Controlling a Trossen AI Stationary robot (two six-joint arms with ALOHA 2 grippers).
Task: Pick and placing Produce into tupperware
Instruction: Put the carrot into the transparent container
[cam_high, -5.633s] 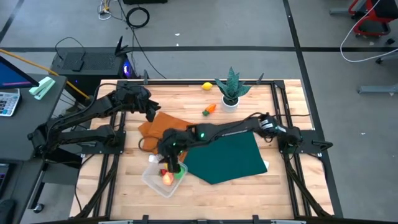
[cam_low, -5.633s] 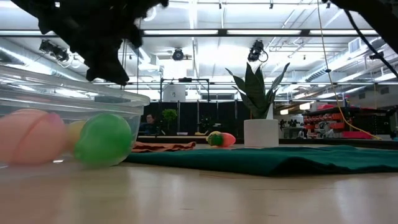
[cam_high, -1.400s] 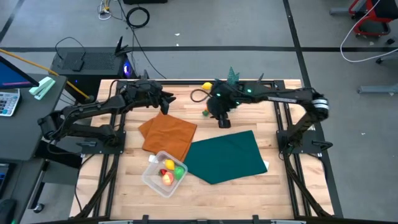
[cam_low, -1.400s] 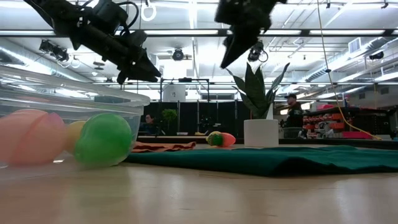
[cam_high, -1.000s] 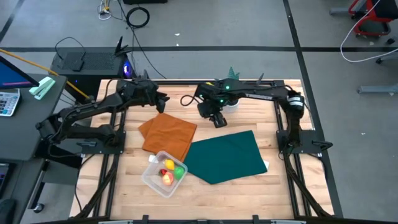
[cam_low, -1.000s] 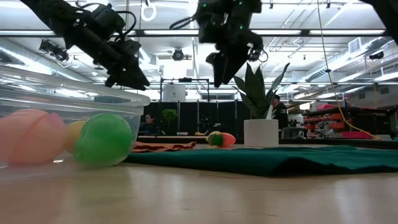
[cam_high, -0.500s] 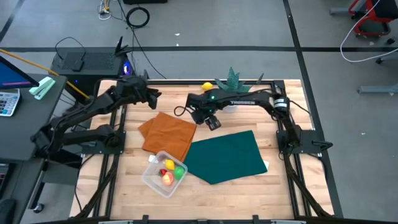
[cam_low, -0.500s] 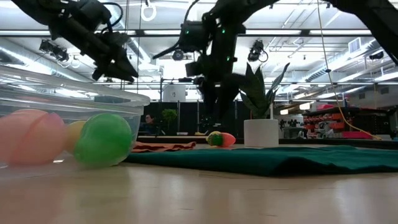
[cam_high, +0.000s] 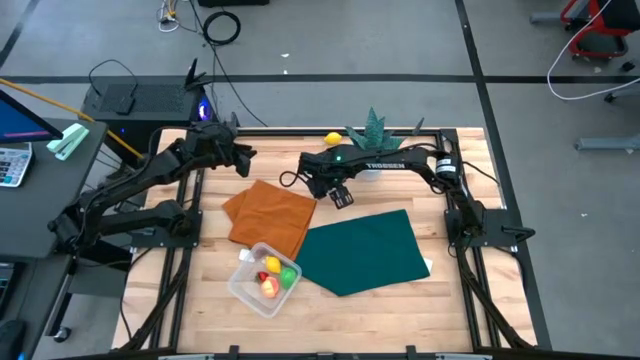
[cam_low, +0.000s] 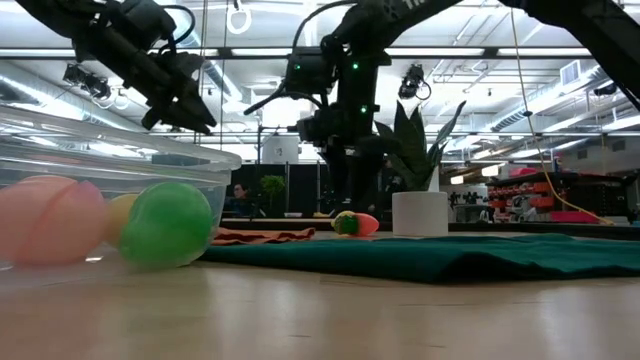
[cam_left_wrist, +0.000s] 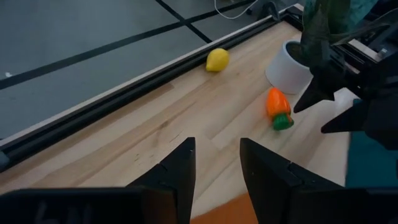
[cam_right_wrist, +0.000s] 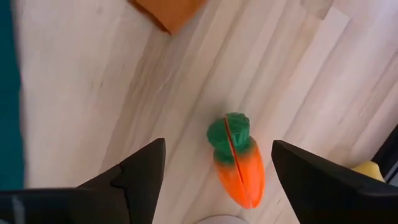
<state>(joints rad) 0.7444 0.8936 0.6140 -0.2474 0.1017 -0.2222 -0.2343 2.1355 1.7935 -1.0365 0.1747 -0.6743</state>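
Observation:
An orange toy carrot with a green top (cam_right_wrist: 236, 165) lies on the wood at the far middle, in front of the white pot; it also shows in the low view (cam_low: 355, 223). My right gripper (cam_right_wrist: 217, 144) hangs over it, open, fingers either side, not touching; in the high view the gripper (cam_high: 341, 196) hides the carrot. A yellow lemon (cam_high: 333, 139) lies at the far edge. The clear tub (cam_high: 265, 278) at the near left holds yellow, green and peach-red pieces. My left gripper (cam_high: 245, 155) is open and empty at the far left.
A spiky green plant in a white pot (cam_high: 372, 145) stands just beside the carrot, at the far edge. An orange cloth (cam_high: 268, 212) and a green cloth (cam_high: 365, 250) lie flat mid-table, between the carrot and the tub.
My right gripper has swung toward the table's far edge and come down until its open fingers hang around the carrot. My left gripper has moved a little toward the table's far edge. The carrot, lemon and tub have stayed put.

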